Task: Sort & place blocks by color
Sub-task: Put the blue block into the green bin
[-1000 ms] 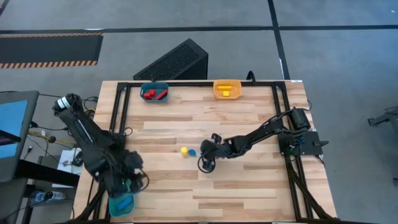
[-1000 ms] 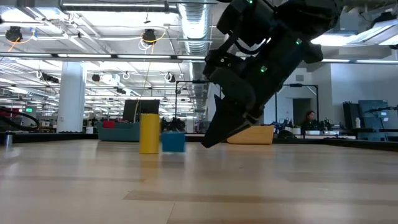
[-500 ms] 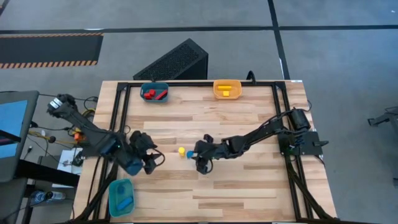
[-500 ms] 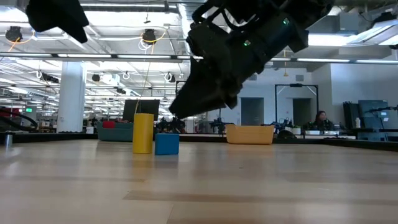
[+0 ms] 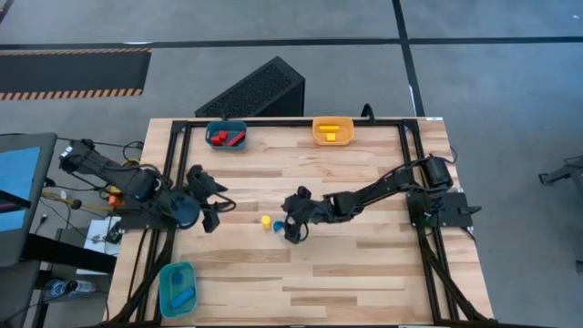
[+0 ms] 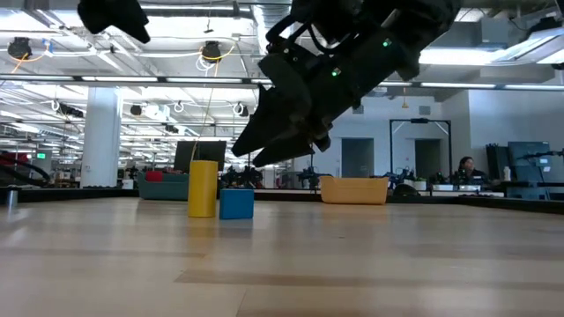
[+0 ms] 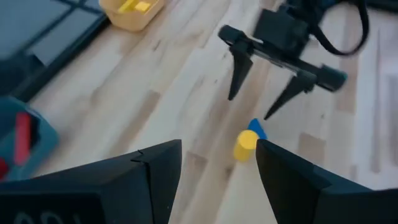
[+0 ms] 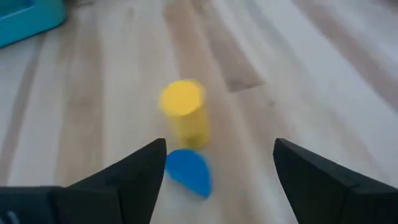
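Observation:
A yellow block (image 5: 265, 220) stands upright on the table's middle, and a blue block (image 5: 276, 225) lies right beside it. The low view shows the yellow block (image 6: 202, 188) and the blue block (image 6: 236, 203) resting on the wood. My right gripper (image 5: 290, 219) hovers open just to their right, its fingertips (image 6: 251, 154) above them and touching nothing. In the right wrist view the yellow block (image 8: 183, 118) and the blue block (image 8: 189, 171) lie ahead of the spread fingers. My left gripper (image 5: 211, 196) is open and raised left of the blocks, holding nothing.
A teal bin (image 5: 227, 135) with red blocks and an orange-yellow bin (image 5: 332, 130) with yellow blocks stand at the far edge. A teal bin (image 5: 178, 287) holding a blue block sits at the near left corner. A black frame (image 5: 182, 146) borders the table.
My right gripper has opened wide while drifting toward the table's left, up to the two blocks, and rising a little. My left gripper, open throughout, has lifted away from the near-left bin, swung toward the far edge and the middle, and rolled.

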Controlling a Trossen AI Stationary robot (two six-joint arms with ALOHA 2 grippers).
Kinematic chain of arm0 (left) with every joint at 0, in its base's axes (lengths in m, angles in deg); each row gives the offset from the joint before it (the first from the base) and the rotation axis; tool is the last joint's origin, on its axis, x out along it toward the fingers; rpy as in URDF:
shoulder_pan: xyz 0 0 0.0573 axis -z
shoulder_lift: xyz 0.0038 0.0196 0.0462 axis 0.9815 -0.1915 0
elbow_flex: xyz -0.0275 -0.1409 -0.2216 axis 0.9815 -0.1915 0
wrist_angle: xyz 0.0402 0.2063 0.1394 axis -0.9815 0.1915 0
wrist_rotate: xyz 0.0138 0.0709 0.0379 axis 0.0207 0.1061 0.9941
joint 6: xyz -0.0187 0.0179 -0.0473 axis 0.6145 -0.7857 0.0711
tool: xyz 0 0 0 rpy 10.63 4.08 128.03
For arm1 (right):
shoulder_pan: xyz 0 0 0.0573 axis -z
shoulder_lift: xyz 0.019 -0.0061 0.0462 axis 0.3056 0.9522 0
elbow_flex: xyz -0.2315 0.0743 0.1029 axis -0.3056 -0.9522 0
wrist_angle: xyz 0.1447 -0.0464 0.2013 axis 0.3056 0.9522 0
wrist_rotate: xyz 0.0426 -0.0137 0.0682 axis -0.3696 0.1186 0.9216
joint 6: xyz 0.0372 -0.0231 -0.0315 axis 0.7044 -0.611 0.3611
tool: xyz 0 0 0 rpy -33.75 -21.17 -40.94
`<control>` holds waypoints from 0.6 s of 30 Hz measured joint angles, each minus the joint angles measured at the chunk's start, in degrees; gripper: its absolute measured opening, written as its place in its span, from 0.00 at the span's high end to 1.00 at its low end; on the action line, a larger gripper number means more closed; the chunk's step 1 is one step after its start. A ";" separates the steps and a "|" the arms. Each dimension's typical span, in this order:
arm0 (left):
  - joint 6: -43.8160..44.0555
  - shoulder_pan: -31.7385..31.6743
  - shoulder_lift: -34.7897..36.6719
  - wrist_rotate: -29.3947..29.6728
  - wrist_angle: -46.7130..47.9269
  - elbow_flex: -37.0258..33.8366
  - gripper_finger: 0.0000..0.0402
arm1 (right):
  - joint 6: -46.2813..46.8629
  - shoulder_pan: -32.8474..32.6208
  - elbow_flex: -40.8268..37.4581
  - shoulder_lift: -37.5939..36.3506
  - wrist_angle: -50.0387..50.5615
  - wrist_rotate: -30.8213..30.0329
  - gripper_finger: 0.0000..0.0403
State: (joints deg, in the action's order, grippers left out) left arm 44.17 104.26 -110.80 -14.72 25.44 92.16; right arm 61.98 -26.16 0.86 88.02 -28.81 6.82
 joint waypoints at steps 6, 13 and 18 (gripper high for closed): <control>-17.03 -6.36 -0.69 -5.11 -7.68 -2.52 0.53 | 2.20 2.43 -0.02 0.00 -0.16 -0.22 0.24; -23.10 -16.47 -2.03 -16.30 -16.49 -7.87 0.53 | 4.99 1.01 -0.04 0.00 0.11 -0.39 0.24; -34.01 -22.80 -2.82 -26.82 -22.09 -8.32 0.53 | 5.17 -0.40 -0.07 0.02 0.57 -3.00 0.24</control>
State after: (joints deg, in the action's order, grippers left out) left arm 10.16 81.46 -113.62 -41.54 3.36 83.84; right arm 67.15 -26.55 0.79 88.04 -28.24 3.83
